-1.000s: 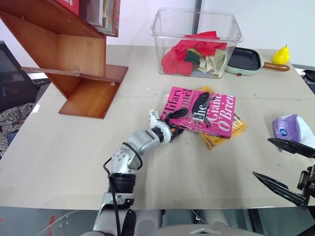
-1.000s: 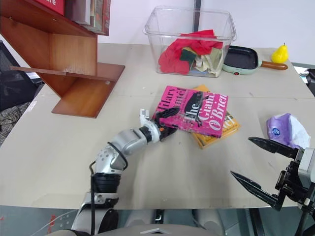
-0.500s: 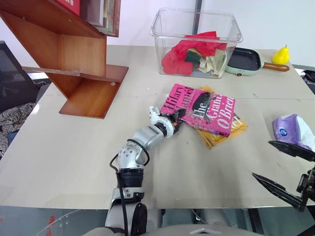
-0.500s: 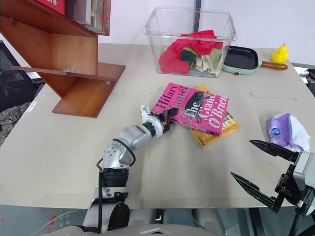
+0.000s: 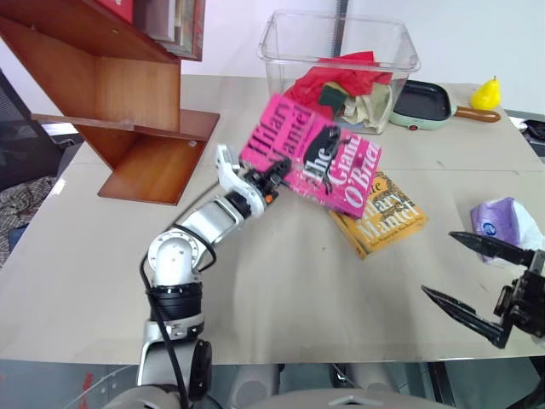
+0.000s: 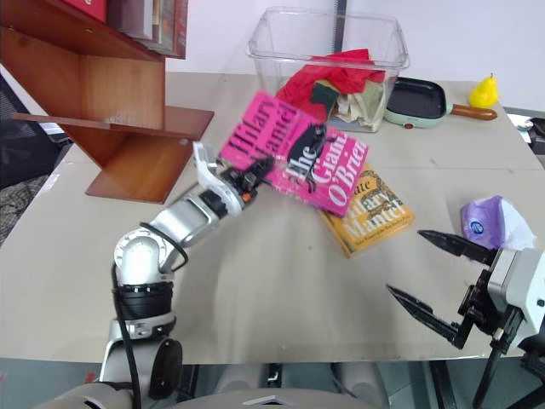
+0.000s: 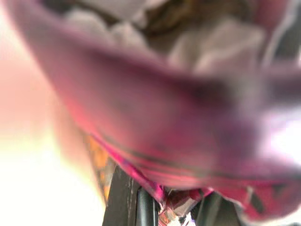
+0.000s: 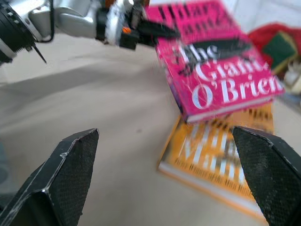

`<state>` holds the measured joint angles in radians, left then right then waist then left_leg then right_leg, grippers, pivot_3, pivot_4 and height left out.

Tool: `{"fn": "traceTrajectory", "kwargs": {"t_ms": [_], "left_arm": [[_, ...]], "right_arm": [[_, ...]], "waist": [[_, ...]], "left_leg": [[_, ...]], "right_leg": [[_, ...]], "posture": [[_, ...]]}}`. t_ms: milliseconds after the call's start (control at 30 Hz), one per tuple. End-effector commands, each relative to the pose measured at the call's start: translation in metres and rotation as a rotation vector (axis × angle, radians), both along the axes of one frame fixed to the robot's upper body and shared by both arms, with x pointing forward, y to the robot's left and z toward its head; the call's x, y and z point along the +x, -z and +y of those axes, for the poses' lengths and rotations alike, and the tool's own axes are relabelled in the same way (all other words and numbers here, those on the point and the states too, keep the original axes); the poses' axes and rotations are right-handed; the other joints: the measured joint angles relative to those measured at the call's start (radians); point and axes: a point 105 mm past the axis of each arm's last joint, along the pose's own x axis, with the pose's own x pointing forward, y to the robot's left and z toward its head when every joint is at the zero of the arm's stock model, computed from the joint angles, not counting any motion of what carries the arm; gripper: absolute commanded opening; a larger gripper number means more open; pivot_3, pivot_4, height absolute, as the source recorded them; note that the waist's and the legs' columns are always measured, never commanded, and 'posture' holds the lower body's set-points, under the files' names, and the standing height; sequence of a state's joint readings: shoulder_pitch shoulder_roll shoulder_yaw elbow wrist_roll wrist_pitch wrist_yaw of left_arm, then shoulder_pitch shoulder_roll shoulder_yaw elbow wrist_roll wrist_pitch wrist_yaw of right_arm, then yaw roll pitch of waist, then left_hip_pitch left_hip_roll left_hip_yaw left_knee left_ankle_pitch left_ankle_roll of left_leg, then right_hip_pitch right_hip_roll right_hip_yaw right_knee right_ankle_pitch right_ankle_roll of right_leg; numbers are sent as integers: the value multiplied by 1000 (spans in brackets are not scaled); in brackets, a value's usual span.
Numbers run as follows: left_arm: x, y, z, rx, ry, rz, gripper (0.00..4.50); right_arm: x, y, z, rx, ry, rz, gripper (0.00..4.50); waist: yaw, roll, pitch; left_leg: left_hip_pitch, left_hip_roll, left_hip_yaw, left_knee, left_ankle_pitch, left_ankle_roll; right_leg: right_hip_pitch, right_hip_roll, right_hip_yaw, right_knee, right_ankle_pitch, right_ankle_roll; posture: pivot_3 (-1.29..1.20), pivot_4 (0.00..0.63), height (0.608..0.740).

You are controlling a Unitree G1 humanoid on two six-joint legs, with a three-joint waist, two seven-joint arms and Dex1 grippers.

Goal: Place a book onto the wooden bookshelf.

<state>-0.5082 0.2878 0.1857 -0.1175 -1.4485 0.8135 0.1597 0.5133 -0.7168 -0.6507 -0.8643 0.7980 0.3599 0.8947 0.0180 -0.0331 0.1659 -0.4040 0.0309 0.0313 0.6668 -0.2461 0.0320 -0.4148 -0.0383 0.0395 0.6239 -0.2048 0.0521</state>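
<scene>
The left claw (image 5: pixel 271 177) was clamped on the lower edge of the pink book (image 5: pixel 313 153), holding it tilted above the tabletop (image 5: pixel 281 290), clear of the orange-yellow book (image 5: pixel 381 213) and right of the wooden bookshelf (image 5: pixel 128 94). The right claw (image 5: pixel 477 277) hung wide open, holding nothing.

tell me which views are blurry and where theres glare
Left wrist view: heavily blurred, the book a pink smear, washed-out white glare along one side. Right wrist view: book and left gripper soft, own fingers sharper. Head views: crisp, no strong glare.
</scene>
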Motion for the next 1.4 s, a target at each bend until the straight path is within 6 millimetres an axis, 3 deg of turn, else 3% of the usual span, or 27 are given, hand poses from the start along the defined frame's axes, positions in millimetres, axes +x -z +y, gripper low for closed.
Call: {"fn": "traceTrajectory", "kwargs": {"t_ms": [33,267,367,500,567,767,867,1167,1300,1400], "left_arm": [[-10,-58,7,223,9,-403,194],[-39,-121,7,826,30,-1050,194],[-44,-136,13,1221,-4,-1331,194],[-43,-170,42,1622,-113,-1508,194],[-48,-186,57,1734,-144,-1533,194],[-68,-202,94,1940,-58,-1408,194],[-78,-189,122,2043,67,-1112,194],[-89,-203,190,2355,-67,-773,194],[-79,-188,212,2400,-29,-669,194],[-68,-162,232,2474,73,-538,194]], "right_arm": [[15,-7,2,19,-33,-52,4500],[34,-7,9,46,-111,-74,4500],[43,-7,10,51,-140,-86,4500],[56,-5,13,66,-175,-103,4500],[62,-4,16,76,-201,-106,4500],[81,0,19,94,-249,-122,4500],[92,1,24,108,-281,-132,4500],[109,-5,41,118,-351,-159,4500],[110,-12,44,125,-346,-177,4500],[105,-19,45,133,-345,-195,4500]], "waist": [[-4,-1,1],[-2,1,2],[-3,2,3],[-5,0,6],[-11,0,8],[-12,2,10],[-18,2,11],[-29,2,12],[-28,2,12],[-27,3,12]], "left_leg": [[-1,0,0,0,0,0],[-11,-1,-2,-1,0,0],[-12,-1,-3,-2,0,0],[-11,-1,-2,-2,0,0],[-12,0,-2,-2,0,0],[-12,2,0,-2,0,0],[-12,3,1,-2,0,0],[-12,6,4,0,0,0],[-11,6,5,0,0,0],[-11,6,6,0,0,0]], "right_leg": [[-1,0,0,0,0,0],[-10,0,-1,-1,0,1],[-10,1,-2,-3,-1,1],[-9,0,-2,-3,-1,1],[-10,2,-2,-2,-1,2],[-12,2,-2,0,-1,2],[-13,3,-1,1,-1,2],[-15,5,0,4,-2,4],[-16,5,0,6,-1,2],[-16,5,1,6,-1,2]], "posture": [[0,150,740],[0,150,740],[0,150,740],[0,150,740],[0,150,740],[0,150,740],[0,150,740],[0,150,740],[0,150,740],[0,150,740]]}}
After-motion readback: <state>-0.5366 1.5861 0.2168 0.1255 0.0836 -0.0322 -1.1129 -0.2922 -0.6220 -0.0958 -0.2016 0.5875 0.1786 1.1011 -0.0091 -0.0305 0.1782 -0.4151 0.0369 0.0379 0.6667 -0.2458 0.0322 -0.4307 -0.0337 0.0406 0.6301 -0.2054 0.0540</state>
